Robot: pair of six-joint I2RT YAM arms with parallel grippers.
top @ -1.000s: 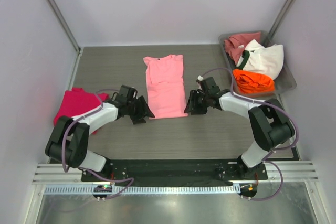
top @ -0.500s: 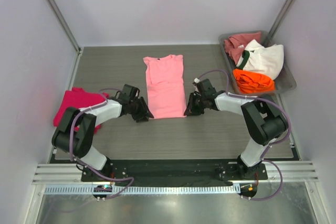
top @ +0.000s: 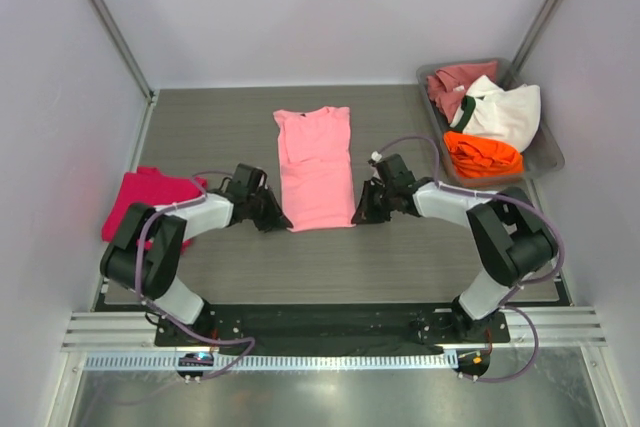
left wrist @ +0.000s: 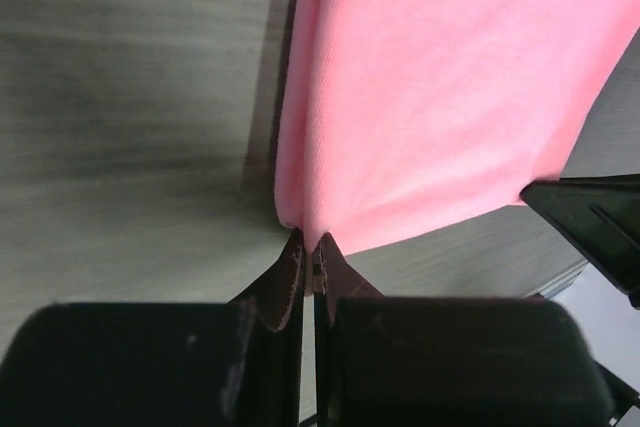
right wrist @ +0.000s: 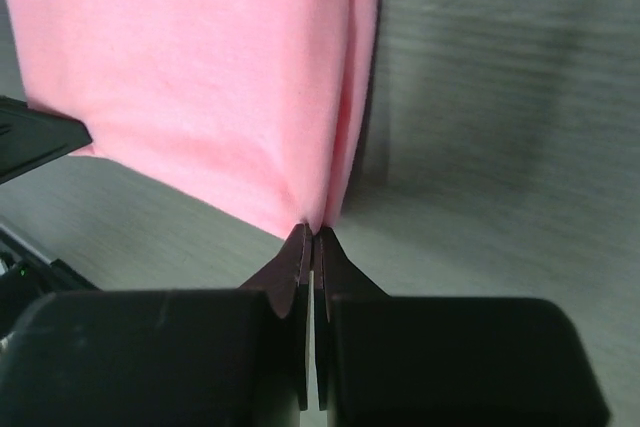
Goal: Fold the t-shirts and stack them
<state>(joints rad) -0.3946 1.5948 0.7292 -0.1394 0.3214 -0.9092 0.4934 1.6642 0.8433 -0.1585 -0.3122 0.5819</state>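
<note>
A light pink cloth t-shirt (top: 313, 162) lies flat, its sides folded in to make a long narrow strip, on the middle of the grey wood-grain worktop (top: 400, 257), its collar toward the far edge and its hem toward the near edge. The 2 arms reach in low from either side to the hem. The left gripper (top: 278, 222) sits at the hem's left corner; its wrist camera shows the 2 dark fingers pressed together with the corner of pink cloth pinched at their tips. The right gripper (top: 358, 217) sits at the hem's right corner in the same way, its fingers closed tight on that corner of the cloth. A folded magenta-red cloth t-shirt (top: 140, 202) lies by the worktop's left edge, well apart from the pink one and just beside the left arm. At the far right corner stands a grey rectangular tray (top: 550, 152) holding 3 bunched garments: a dusty rose cloth t-shirt (top: 452, 82) at its far end, a white cloth t-shirt with dark trim (top: 500, 112) in the middle, and an orange cloth t-shirt (top: 482, 154) at its near end.
</note>
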